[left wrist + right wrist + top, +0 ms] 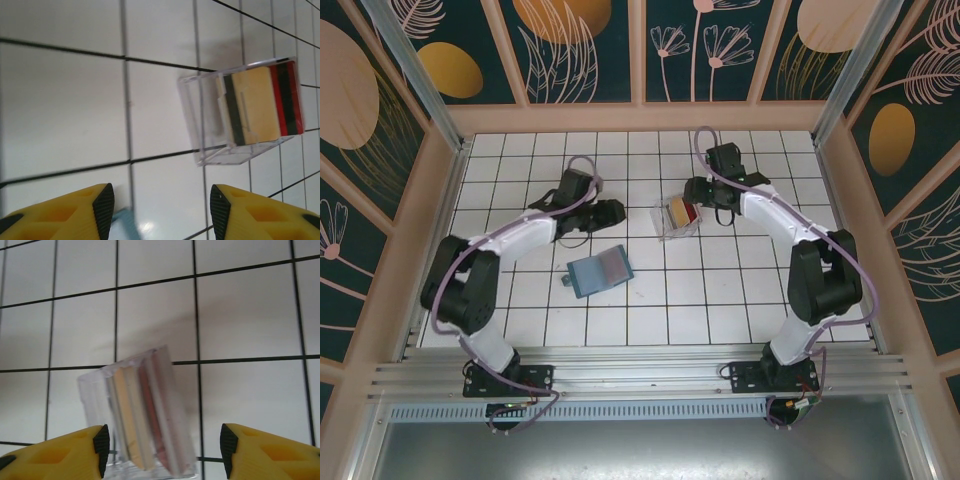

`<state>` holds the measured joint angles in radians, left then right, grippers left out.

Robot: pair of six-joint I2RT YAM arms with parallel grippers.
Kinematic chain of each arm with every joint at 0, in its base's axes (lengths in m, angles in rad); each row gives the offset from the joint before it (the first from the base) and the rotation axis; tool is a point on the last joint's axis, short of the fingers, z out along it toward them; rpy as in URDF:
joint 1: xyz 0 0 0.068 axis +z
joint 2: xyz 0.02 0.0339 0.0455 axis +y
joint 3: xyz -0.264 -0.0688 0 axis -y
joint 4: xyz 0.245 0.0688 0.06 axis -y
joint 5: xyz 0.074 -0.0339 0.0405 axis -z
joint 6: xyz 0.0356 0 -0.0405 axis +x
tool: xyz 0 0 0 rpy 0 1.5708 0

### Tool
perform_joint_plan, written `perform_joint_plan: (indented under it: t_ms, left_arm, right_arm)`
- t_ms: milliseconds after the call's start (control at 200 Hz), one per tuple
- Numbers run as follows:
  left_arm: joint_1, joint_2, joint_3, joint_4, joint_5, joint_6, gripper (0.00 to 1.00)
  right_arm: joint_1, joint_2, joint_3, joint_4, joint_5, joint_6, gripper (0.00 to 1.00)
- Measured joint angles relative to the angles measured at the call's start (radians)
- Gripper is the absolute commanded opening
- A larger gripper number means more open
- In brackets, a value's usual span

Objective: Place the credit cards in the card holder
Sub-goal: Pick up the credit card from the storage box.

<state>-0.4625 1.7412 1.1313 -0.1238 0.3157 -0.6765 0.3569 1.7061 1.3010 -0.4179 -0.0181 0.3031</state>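
Note:
The credit cards (680,211), tan and red, stand on edge inside a clear plastic box (677,217) at the table's middle. In the left wrist view the cards (262,105) show tan with red and black stripes. In the right wrist view the cards (142,422) sit beyond my right fingers. The teal card holder (599,270) lies open and flat, grey face up, nearer the front; its corner (122,222) shows by my left fingertip. My left gripper (610,212) is open, left of the box. My right gripper (697,190) is open, just behind the box.
White tiled floor with dark grid lines. Wooden frame walls (650,117) enclose the table on three sides. The clear box (220,120) stands ahead and right of my left gripper (161,210); the box (135,415) is below my right gripper (164,450).

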Motion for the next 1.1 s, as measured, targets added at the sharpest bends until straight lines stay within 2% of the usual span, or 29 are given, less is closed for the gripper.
perform_joint_plan:
  t_ms: [205, 455, 1101]
  left_arm:
    - [-0.07, 0.196, 0.174, 0.016, 0.034, -0.001, 0.56]
    - [-0.108, 0.334, 0.318, 0.016, 0.064, -0.001, 0.56]
    - [-0.134, 0.466, 0.373, 0.02, 0.079, -0.011, 0.55]
  right_arm:
    - [-0.011, 0.074, 0.003, -0.004, 0.016, -0.022, 0.63]
    - [-0.011, 0.143, 0.022, -0.006, -0.007, -0.037, 0.63]
    - [-0.013, 0.179, 0.037, -0.005, -0.035, -0.044, 0.63]
